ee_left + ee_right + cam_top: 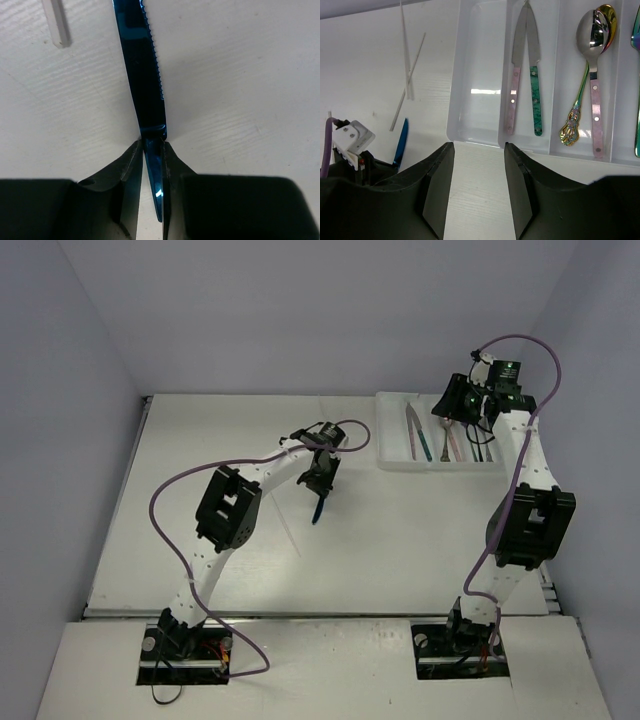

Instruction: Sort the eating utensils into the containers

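My left gripper (322, 480) is shut on a blue knife (317, 510) at mid-table. In the left wrist view the fingers (131, 165) pinch its handle, and the serrated blade (142, 75) points away over the table. My right gripper (479, 150) is open and empty, high above the white tray (456, 75). In the tray lie a pink-handled knife (514, 95), a teal-handled knife (535, 100), a pink-handled spoon (593, 100) and a gold rainbow spoon (579, 107). The blue knife (401, 142) also shows in the right wrist view.
Thin pale sticks (407, 65) lie on the table left of the tray; one end (56, 22) shows in the left wrist view. The tray's leftmost compartment (477, 60) holds nothing. The tray (392, 455) sits at the table's far right, with walls behind and at the sides.
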